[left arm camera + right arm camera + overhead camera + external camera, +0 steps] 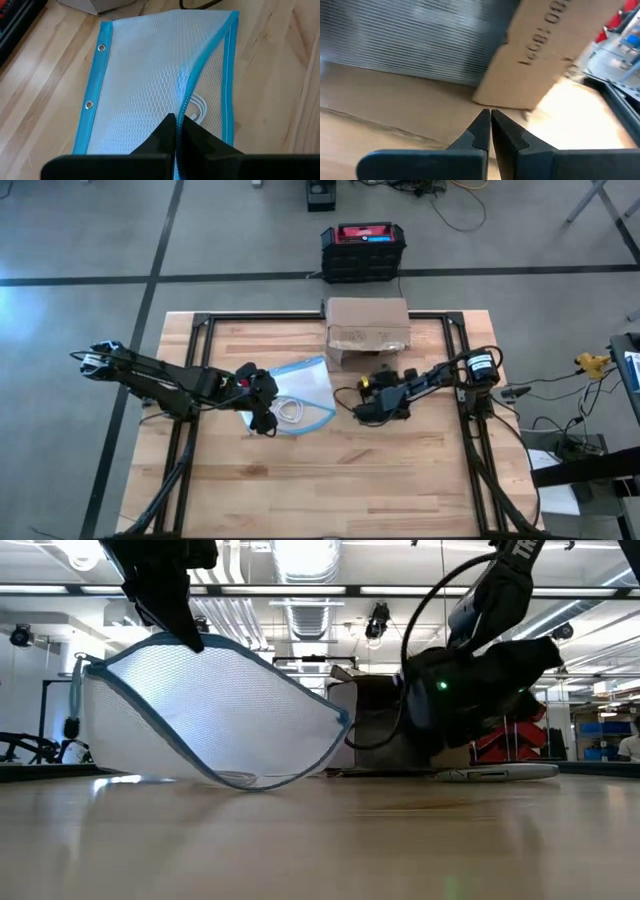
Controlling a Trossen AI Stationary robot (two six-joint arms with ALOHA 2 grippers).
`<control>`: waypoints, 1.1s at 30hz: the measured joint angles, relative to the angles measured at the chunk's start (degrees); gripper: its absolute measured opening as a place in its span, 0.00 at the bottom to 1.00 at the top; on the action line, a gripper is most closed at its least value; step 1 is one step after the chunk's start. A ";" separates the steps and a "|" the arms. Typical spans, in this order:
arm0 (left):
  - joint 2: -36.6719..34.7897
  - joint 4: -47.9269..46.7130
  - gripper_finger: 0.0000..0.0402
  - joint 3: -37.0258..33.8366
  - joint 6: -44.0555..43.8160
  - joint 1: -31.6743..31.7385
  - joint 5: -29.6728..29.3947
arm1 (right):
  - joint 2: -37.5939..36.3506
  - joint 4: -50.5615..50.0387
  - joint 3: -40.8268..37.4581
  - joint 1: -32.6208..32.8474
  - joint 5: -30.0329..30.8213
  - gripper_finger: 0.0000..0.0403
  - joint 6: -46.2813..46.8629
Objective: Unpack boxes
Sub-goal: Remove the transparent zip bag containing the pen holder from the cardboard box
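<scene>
Brown corrugated cardboard box (367,330) at the far edge of the wooden table (300,480), near side open. Left pincer (262,418) closed on the zipper edge of a clear mesh pouch (305,385) with blue trim, a white cable (199,107) inside. Right pincer (362,408) closed on nothing, low beside the pouch, just in front of the box. Black-and-red case (363,250) on the floor beyond.

We're in a robotics lab/workshop: concrete floor (80,240) w/ taped lines, loose cables (440,195), ceiling ducts (310,600), strip lights, wooden bench (320,480).
</scene>
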 joint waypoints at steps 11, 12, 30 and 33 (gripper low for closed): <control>0.00 -0.11 0.00 0.00 0.02 0.00 0.00 | 0.00 37.56 -3.96 -0.57 3.84 0.00 -26.28; 0.00 -0.11 0.00 0.00 0.02 0.00 0.00 | 0.02 43.64 -4.69 -0.93 3.17 0.00 -31.74; 0.00 -0.47 0.00 0.00 0.25 0.00 1.87 | 0.27 63.18 -10.74 -8.14 3.69 0.00 -48.60; 0.00 -0.96 0.00 0.00 -0.79 -0.09 1.91 | -1.09 57.16 -10.76 -7.92 4.40 0.00 -46.88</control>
